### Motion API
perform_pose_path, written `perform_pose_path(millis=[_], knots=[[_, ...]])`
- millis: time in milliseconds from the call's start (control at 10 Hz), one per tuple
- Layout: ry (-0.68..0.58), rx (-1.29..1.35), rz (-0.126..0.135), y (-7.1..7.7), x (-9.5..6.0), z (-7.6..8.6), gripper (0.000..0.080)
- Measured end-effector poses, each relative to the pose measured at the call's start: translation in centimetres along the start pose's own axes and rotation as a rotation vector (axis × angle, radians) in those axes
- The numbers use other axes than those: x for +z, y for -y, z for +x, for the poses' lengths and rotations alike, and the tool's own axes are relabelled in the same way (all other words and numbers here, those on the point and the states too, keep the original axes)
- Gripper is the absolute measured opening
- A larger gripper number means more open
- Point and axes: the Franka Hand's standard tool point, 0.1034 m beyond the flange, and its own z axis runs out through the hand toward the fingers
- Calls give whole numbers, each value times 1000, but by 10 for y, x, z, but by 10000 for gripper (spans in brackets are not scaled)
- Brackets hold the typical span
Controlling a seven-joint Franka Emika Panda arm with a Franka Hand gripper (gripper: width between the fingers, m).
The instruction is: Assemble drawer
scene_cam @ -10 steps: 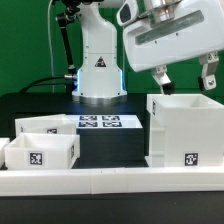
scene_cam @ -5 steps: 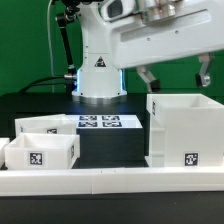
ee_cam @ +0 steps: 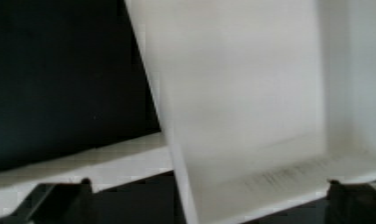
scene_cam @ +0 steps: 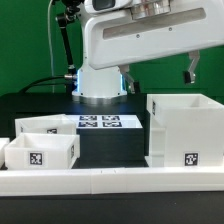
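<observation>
The tall white drawer case (scene_cam: 185,130) stands at the exterior view's right, with a tag on its front. Two smaller white tray boxes sit at the exterior view's left, one in front (scene_cam: 40,153) and one behind it (scene_cam: 47,126), each with a tag. My gripper (scene_cam: 157,72) hangs above the case, clear of its rim, open and empty. In the wrist view a blurred white wall of the case (ee_cam: 238,100) fills the middle, and my gripper (ee_cam: 206,198) shows only its two dark fingertips (ee_cam: 60,196), wide apart.
A long low white rail (scene_cam: 110,180) runs along the front of the table. The marker board (scene_cam: 100,123) lies flat between the trays and the case. The robot base (scene_cam: 98,75) stands behind it.
My gripper has shifted toward the exterior view's left, away from the case's rim. It stays open. The case and trays have not moved.
</observation>
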Motion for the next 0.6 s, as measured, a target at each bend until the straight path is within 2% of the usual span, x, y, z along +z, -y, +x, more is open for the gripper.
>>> perform_pose_path(millis=[100,200,400,500,600], knots=[[28,-90,-21,-15,-3,-8,649],[39,-99,-52,-30,-6,-17,649],[15,-88,-92,-55,3,-32,649],[-14,-85,-117,-76,13,-42,649],[-8,-99,-122,-89,16,-48,649]])
